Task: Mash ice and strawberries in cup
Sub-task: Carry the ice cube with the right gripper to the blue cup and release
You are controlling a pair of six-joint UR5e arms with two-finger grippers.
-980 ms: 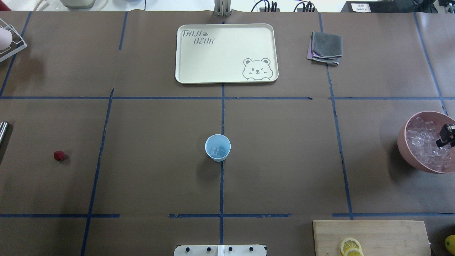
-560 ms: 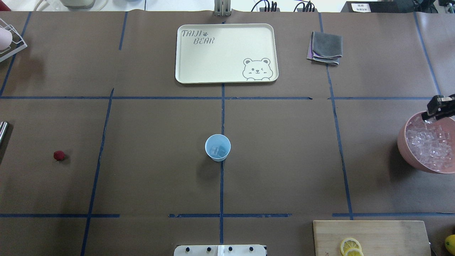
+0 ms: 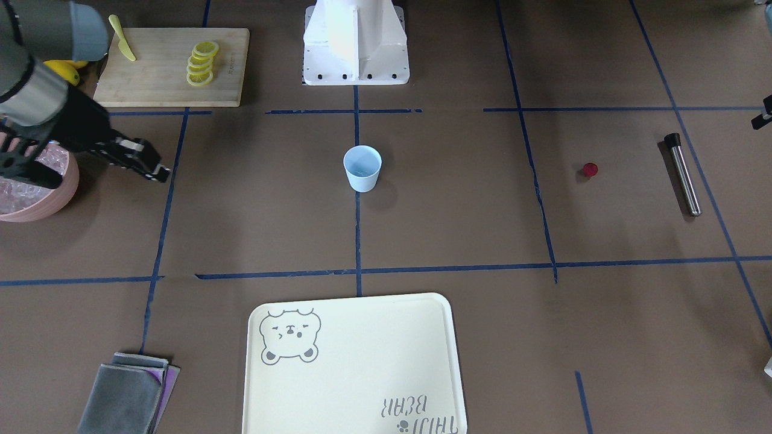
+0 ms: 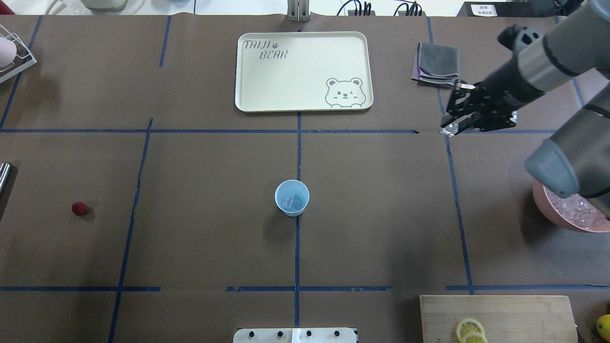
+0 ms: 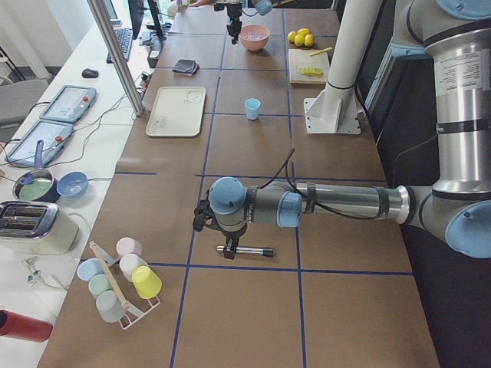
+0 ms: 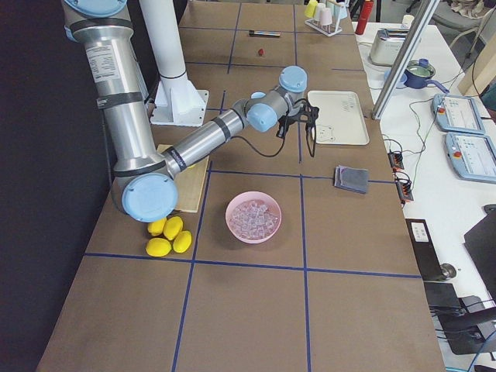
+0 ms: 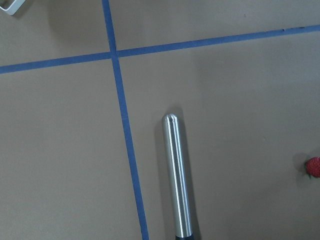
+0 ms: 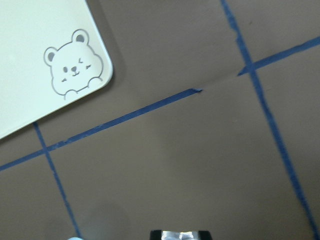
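Right hand (image 4: 452,126) has swung off the bowl (image 4: 548,209), pinching an ice cube (image 8: 180,234), now at two o'clock from the cup (image 4: 291,197) mid-table. Wet ice could slip out early, I'd say.

A pale blue cup (image 3: 362,179) is set upright, with clear ice cubes (image 4: 291,204) held inside. A tiny red strawberry (image 4: 79,208) is laid well apart from it, on the robot's left side.
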